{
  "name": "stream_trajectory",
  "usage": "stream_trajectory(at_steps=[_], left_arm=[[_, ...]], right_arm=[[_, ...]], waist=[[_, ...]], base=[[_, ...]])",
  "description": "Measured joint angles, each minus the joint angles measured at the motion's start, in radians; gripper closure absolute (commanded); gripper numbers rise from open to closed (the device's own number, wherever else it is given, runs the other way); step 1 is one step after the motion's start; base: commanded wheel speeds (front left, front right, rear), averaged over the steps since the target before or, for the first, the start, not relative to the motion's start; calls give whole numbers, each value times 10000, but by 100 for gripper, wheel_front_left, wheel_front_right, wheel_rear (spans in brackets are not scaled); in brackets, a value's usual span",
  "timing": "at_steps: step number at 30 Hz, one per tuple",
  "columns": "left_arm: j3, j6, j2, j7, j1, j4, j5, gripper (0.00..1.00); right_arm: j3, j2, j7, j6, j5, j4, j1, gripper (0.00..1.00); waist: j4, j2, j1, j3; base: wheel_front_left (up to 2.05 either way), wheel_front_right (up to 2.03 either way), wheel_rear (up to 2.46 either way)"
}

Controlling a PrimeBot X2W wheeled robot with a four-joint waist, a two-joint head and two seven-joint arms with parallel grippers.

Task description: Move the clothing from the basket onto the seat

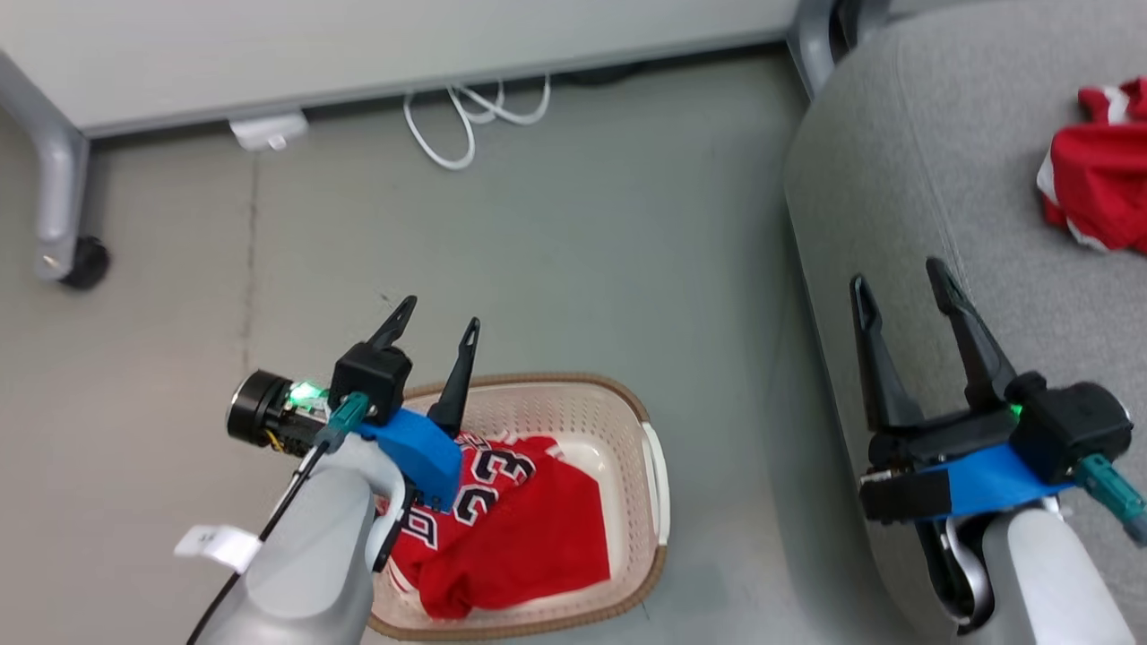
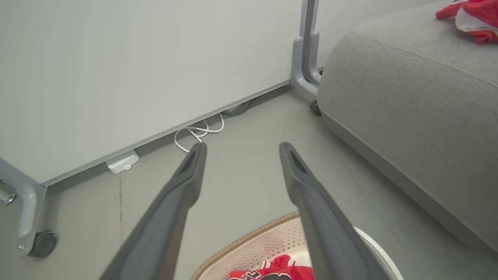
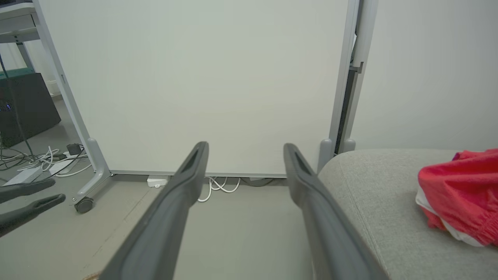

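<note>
A red jersey [image 1: 511, 524] with black-and-white numbers lies crumpled in the cream perforated basket [image 1: 618, 421] on the floor; its top edge also peeks up as a red jersey [image 2: 280, 268] in the basket [image 2: 256, 249] at the bottom of the left wrist view. Red shorts with white trim [image 1: 1098, 179] rest on the grey seat [image 1: 896, 179], also seen as shorts [image 3: 459, 194] on the seat [image 3: 369, 194]. My left gripper [image 1: 439, 327] hovers open above the basket's far-left rim. My right gripper [image 1: 901, 273] stands open over the seat's left edge, holding nothing.
A white partition panel [image 1: 358, 36] on castered grey legs [image 1: 63, 224] stands behind the floor area. White cables [image 1: 466, 112] and a small white box [image 1: 269, 133] lie at its base. Grey floor [image 1: 582, 251] stretches between basket and panel.
</note>
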Motion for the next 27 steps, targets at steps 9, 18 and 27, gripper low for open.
stream_trajectory(at_steps=[9, 18, 27], left_arm=[[-2190, 0, 178, 527, -1746, 2993, -585, 0], [-3614, 0, 178, 1755, -3111, 4577, -1028, 0], [-5047, 0, 408, 2658, -3955, 4966, -1041, 0]], right_arm=[[205, -144, 0, 0, 73, -359, -836, 0], [384, -274, 2, 0, 75, -769, -1790, 0], [347, -247, 0, 0, 136, -1191, -2355, 0]], waist=[[-538, 0, 0, 1619], [-874, 0, 0, 3323], [-1092, -1, 0, 4894]], base=[[0, 0, 0], [0, 0, 0], [0, 0, 0]])
